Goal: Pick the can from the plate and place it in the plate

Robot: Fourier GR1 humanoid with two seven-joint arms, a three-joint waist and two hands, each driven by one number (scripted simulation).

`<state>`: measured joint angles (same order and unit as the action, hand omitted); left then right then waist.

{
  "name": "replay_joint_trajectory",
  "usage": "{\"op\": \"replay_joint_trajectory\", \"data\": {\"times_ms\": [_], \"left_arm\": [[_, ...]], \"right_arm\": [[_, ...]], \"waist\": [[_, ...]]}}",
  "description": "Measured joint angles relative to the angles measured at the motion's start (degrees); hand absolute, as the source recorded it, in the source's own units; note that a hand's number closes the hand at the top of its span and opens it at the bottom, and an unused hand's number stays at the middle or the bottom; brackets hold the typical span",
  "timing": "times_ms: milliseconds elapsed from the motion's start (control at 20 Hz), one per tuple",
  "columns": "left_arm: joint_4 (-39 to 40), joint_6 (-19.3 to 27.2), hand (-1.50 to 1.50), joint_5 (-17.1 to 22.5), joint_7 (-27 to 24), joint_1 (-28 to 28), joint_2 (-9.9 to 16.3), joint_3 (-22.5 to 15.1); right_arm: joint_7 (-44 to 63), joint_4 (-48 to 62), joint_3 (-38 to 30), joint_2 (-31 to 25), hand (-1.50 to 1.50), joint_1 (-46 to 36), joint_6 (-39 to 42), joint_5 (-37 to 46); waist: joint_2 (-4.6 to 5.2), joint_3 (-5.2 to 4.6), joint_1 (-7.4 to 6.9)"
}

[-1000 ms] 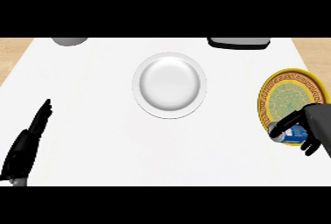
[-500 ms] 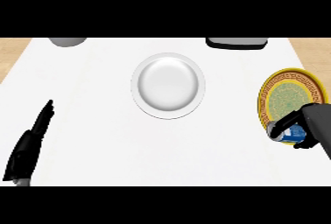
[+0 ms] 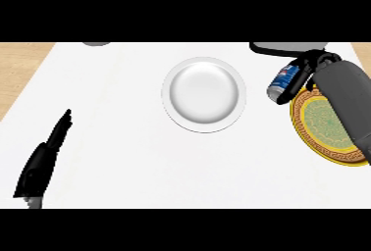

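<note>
We see the black fingers (image 3: 308, 66) of the right hand (image 3: 313, 62) curled round a blue can (image 3: 282, 81), running down its right side as far as its lower end, while the can shows to the left of them. The can is tilted, its pale end pointing down toward the counter's near side, and it hangs above the white counter (image 3: 130, 162) near the far right corner. We cannot tell exactly how much of the can the fingers cover, since the hand hides its top.

The can is between the two plates: just off the upper left rim of the gold-rimmed plate (image 3: 319, 142) and to the right of the white plate (image 3: 203, 94), apart from both. It is not over the middle of either one.

From the hand, the grey forearm (image 3: 349, 103) runs down along the counter's right edge and covers part of the gold-rimmed plate, which lies at that edge. The white plate lies toward the far side, near the counter's middle. Behind the hand, at the far edge, we see a dark object (image 3: 284, 47) that we cannot identify.

The left hand (image 3: 45, 159) rests near the counter's left edge at the near side, fingers straight and together, pointing away, holding nothing.
</note>
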<state>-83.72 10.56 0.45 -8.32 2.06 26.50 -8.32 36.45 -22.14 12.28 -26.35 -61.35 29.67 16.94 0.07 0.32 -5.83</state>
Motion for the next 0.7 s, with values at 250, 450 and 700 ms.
{"op": "replay_joint_trajectory", "data": {"times_ms": [250, 450, 700], "left_arm": [[-0.1, 0.0, 0.00, 0.2, 0.0, -0.3, 0.2, 0.5], [-0.1, 0.1, 0.00, 0.4, 0.0, -0.5, 0.4, 1.2], [0.1, 0.3, 0.00, 0.2, 0.0, -0.4, 0.3, 1.4]], "right_arm": [[-18.9, -10.2, 3.9, -3.4, 1.50, -1.2, -6.5, 4.9], [-34.5, -15.2, 4.4, -7.3, 1.50, 0.0, -15.2, 7.7], [-54.7, -17.4, 0.9, -9.9, 1.50, 2.4, -24.3, 6.3]], "waist": [[1.02, 0.39, 0.72], [1.66, 0.40, 1.80], [1.84, 0.28, 2.42]]}}
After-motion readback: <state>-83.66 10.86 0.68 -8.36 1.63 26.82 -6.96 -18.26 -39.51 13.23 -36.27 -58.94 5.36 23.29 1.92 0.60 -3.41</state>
